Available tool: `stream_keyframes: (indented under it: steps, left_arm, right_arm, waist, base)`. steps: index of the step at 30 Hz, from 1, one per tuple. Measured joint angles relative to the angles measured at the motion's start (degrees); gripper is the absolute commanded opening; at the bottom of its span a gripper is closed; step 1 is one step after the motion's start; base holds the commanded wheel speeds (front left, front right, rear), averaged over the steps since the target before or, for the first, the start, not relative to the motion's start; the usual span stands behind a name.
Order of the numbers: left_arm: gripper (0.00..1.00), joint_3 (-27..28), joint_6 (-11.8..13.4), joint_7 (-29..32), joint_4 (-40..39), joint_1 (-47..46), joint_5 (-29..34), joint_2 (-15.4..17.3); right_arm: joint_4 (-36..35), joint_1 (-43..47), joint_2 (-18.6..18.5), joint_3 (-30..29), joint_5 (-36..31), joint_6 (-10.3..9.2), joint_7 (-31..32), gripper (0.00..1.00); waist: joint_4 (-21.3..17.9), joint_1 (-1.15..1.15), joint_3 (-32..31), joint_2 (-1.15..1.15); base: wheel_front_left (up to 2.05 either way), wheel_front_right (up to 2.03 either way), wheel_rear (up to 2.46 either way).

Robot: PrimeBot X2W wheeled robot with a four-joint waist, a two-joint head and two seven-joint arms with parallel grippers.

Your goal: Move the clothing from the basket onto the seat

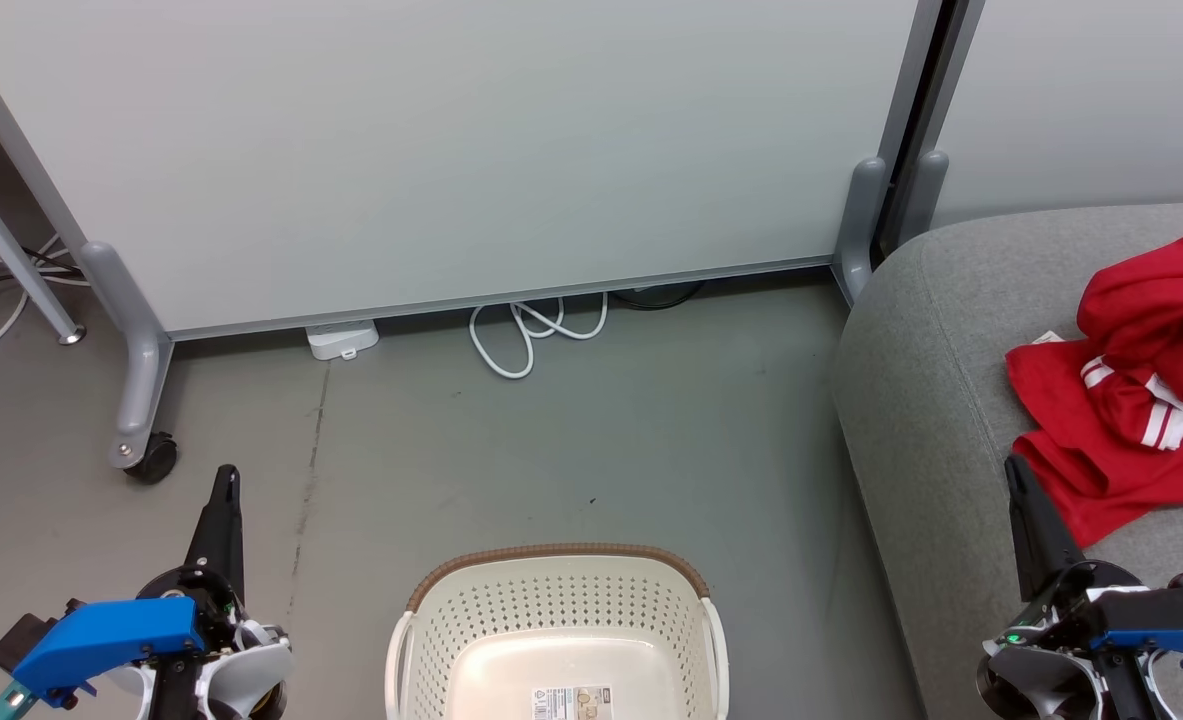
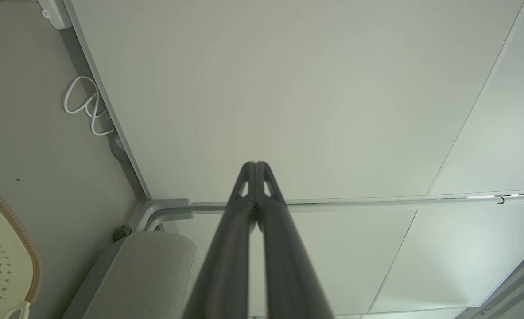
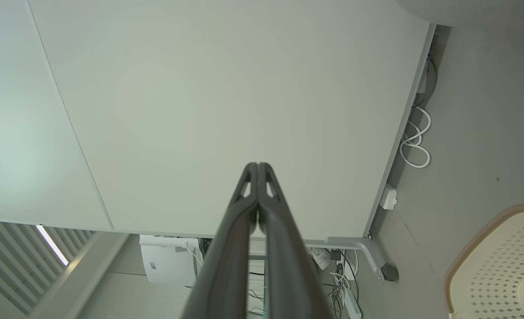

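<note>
Clothing (image 1: 1141,400) lies heaped on the seat (image 1: 931,400) just ahead-right of the right gripper (image 1: 1017,475), far from the left gripper (image 1: 227,480); both jaws are pressed together on nothing, and the basket (image 1: 561,600) between them looks empty.

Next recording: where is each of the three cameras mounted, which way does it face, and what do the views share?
Head view: on the head, looking forward and down at the floor, basket and red clothing on the seat; left end effector lower left, right end effector lower right.
Left wrist view: on the left wrist, looking along the shut left end effector at the white partition panel.
Right wrist view: on the right wrist, along the shut right end effector at that panel.
Shared: all three show panel, basket and white cable.
</note>
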Motion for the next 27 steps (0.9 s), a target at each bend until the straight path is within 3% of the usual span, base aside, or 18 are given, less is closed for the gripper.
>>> stream_keyframes:
  steps: [27]
  left_arm:
    - [0.0, 0.0, 0.0, 0.0, 0.0, 0.0, 0.0, 0.0]
  right_arm:
    - [0.0, 0.0, 0.0, 0.0, 0.0, 0.0, 0.0, 0.0]
  waist:
    - [0.0, 0.0, 0.0, 0.0]
  base:
    - [0.0, 0.0, 0.0]
